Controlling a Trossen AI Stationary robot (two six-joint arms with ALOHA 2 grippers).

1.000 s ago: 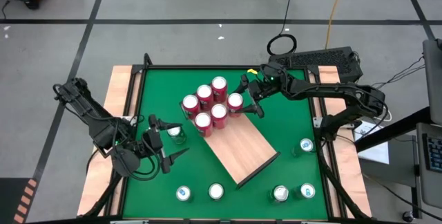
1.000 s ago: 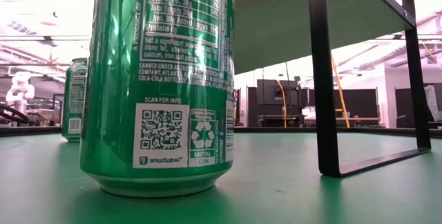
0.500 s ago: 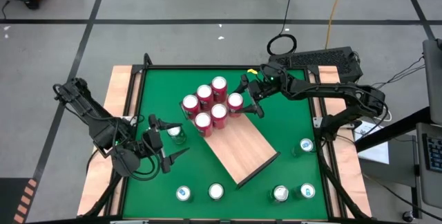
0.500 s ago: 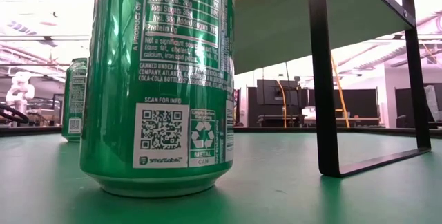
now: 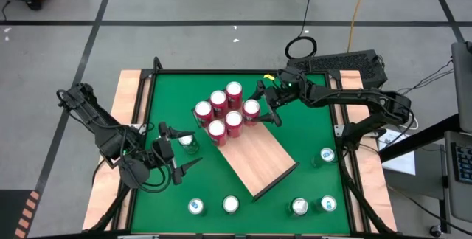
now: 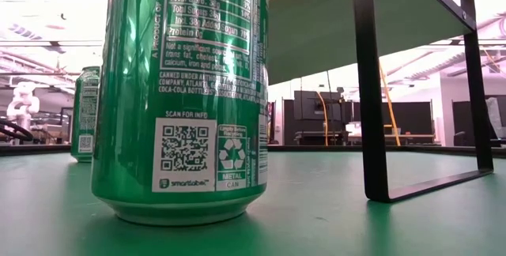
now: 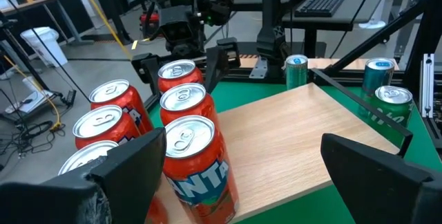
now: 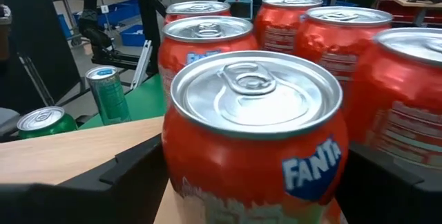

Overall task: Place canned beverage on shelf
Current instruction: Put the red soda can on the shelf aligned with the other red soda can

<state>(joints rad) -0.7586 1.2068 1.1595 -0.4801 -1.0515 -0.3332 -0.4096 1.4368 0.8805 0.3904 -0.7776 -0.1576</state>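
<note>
Orange cans: six orange aluminium Fanta cans [image 5: 226, 111] stand clustered at one end of the shelf; the newest orange can [image 5: 251, 108] sits upright on it between the right gripper's fingers
Shelf: flat light wood-grain board on a black frame [image 5: 259, 159]; most of it bare
Right gripper [image 5: 264, 105]: fingers spread either side of that can, seemingly letting go
Left gripper [image 5: 177, 153]: wide open, empty, near a green can [image 5: 189, 142]
Left to do: green and teal cans [image 5: 231, 204] on the green table [image 5: 317, 125]; roughly half done, by my judgement
</note>
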